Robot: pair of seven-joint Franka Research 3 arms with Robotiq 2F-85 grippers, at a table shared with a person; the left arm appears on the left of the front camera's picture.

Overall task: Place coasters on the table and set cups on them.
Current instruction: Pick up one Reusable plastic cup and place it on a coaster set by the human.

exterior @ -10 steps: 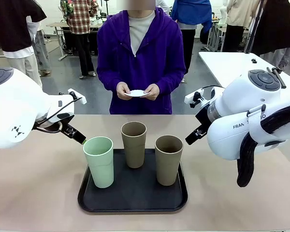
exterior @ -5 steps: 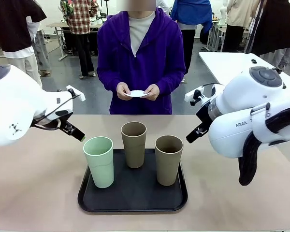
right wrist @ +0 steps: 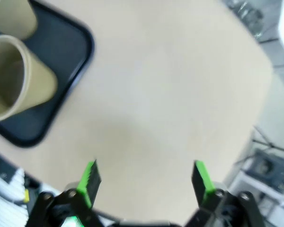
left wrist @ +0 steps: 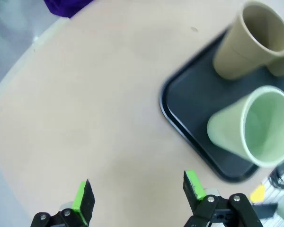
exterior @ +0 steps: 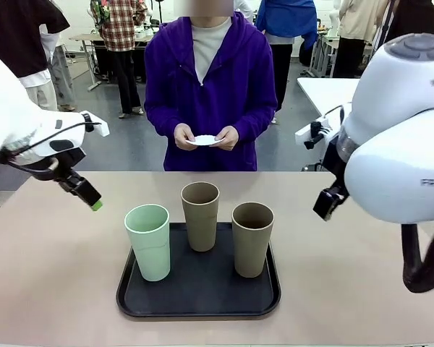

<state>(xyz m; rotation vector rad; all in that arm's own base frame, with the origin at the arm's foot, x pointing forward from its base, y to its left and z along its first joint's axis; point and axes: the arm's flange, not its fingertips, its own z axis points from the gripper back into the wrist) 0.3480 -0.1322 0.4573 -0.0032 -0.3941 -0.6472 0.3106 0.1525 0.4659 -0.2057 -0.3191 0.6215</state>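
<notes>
Three cups stand upright on a black tray (exterior: 199,298): a mint green one (exterior: 149,242) at the left, a taupe one (exterior: 200,215) behind the middle and another taupe one (exterior: 252,238) at the right. The person at the far side holds a white coaster (exterior: 205,139) in both hands above the table (exterior: 50,275). My left gripper (exterior: 88,198) hangs open over bare table left of the tray. My right gripper (exterior: 325,204) is open to the right of the tray. In the left wrist view, the left gripper (left wrist: 137,194) frames bare table, with the mint cup (left wrist: 251,125) off to the right. The right gripper (right wrist: 146,179) is open over bare table too.
A white table (exterior: 333,94) stands at the back right. Other people stand farther off behind the person. The tan tabletop has free room on both sides of the tray (left wrist: 189,109) and in front of the person. A taupe cup (right wrist: 14,78) sits at the tray's right side.
Both arms have drawn away from the tray: the left gripper moved left from the mint cup's rim, the right arm swung right and up. The cups and coaster stayed put.
</notes>
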